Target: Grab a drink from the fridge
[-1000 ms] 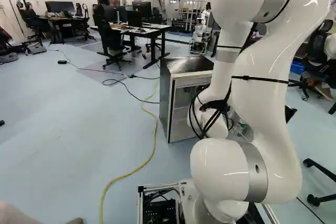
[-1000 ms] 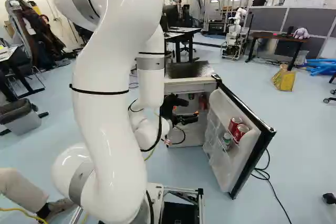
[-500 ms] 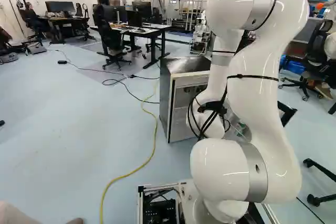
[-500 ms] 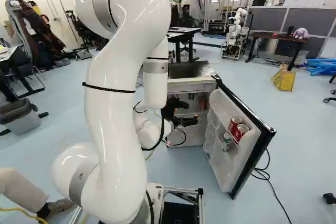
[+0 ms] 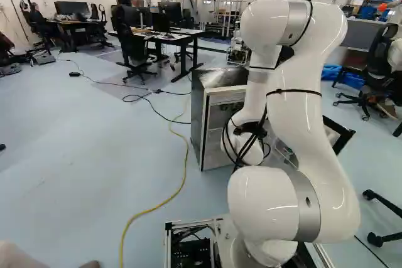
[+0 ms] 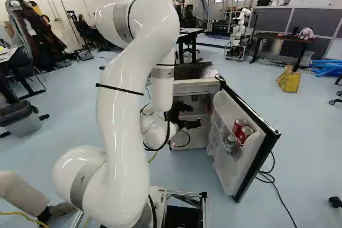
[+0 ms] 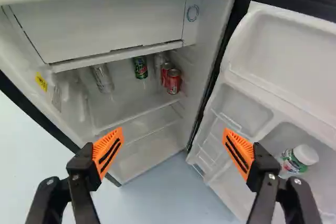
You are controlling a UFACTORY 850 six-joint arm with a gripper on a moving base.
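With twelve o'clock taken as dead ahead of the pincer (image 7: 173, 139), which is spread wide with nothing gripped, a silvery drink (image 7: 102, 78) is seen around ten, a green can (image 7: 140, 67) at eleven and two red cans (image 7: 174, 82) at twelve, all stood upright on the fridge shelf (image 7: 128, 102). Around four, a white-capped bottle (image 7: 295, 161) is held in the open door (image 7: 291, 51).

Cans (image 7: 174, 81) are held on a shelf (image 7: 134, 103) in the fridge (image 7: 212, 22), below a compartment (image 7: 105, 27); a bottle (image 7: 295, 161) is held in the door (image 7: 289, 51).
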